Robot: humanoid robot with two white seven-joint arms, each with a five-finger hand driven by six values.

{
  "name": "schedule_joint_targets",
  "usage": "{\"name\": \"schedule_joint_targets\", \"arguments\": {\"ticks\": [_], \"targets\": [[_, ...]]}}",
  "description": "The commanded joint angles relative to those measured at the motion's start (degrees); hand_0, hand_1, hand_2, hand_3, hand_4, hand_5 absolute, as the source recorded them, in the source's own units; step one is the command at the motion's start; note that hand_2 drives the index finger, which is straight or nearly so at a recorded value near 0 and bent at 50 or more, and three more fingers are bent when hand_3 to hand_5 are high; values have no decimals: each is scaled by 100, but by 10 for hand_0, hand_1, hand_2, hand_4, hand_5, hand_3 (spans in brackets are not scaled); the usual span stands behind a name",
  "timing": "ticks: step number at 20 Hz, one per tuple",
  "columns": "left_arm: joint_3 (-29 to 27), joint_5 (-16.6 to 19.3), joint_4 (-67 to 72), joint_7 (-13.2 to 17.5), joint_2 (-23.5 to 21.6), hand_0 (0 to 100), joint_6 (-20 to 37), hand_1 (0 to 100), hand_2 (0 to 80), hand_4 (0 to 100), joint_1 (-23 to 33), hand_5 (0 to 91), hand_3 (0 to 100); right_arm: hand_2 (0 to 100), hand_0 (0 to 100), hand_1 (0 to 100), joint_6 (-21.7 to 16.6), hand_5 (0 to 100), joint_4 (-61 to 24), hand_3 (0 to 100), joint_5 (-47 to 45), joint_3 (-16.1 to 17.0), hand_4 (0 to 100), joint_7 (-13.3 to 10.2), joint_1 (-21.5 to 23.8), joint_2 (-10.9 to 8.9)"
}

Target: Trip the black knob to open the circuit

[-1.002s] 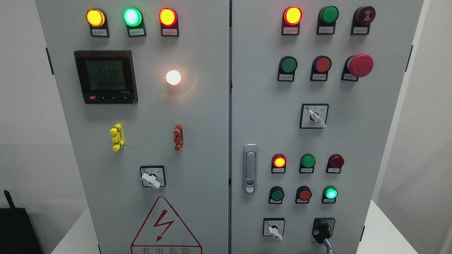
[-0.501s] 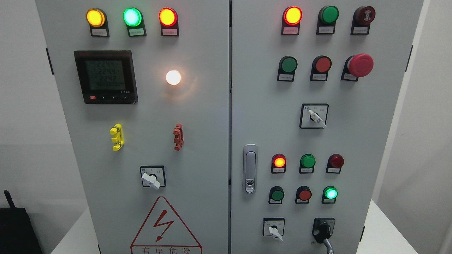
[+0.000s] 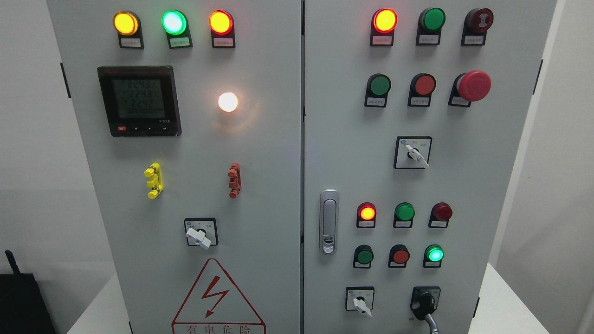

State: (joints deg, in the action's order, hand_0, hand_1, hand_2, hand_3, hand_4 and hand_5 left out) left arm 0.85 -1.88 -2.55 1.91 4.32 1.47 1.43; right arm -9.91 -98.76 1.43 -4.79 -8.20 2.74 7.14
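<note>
no robot hand shows anywhere in the frame, so nothing can be said about how the fingers stand or whether they hold anything. the grey control cabinet [image 3: 278, 153] fills the view with both doors closed. the black knob [image 3: 424, 301] sits at the lower right of the frame, on the right door, just right of a small white-handled selector switch [image 3: 359, 301]; its handle points down and to the right, and something grey shows just below it at the bottom edge.

judging from this, the task looks not yet begun: nothing is near the knob. many lamps are lit, including the white lamp [image 3: 228, 102] at centre left and a green lamp [image 3: 435, 254] directly above the knob, and the meter [image 3: 138, 100] at upper left shows readings, which suggests the circuit is live.

all of the work seems left: bring a hand in to the lower right, take hold of the knob, and turn it to its tripped position.
</note>
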Motion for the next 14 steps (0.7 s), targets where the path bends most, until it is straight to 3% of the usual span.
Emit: {"name": "schedule_joint_targets", "arguments": {"ticks": [1,14], "targets": [[-14,-5,0,2,-1,120,20,389,0,0,-12,0,0,124,0,0,-275,1000,-284,1000,33,-251,1000,169,-115,42],[-14,-14,0,2,-1,120,20,389,0,0,-12,0,0,125,0,0,-249,1000,-310,1000,24,-49,1000,160,-63,51]]}}
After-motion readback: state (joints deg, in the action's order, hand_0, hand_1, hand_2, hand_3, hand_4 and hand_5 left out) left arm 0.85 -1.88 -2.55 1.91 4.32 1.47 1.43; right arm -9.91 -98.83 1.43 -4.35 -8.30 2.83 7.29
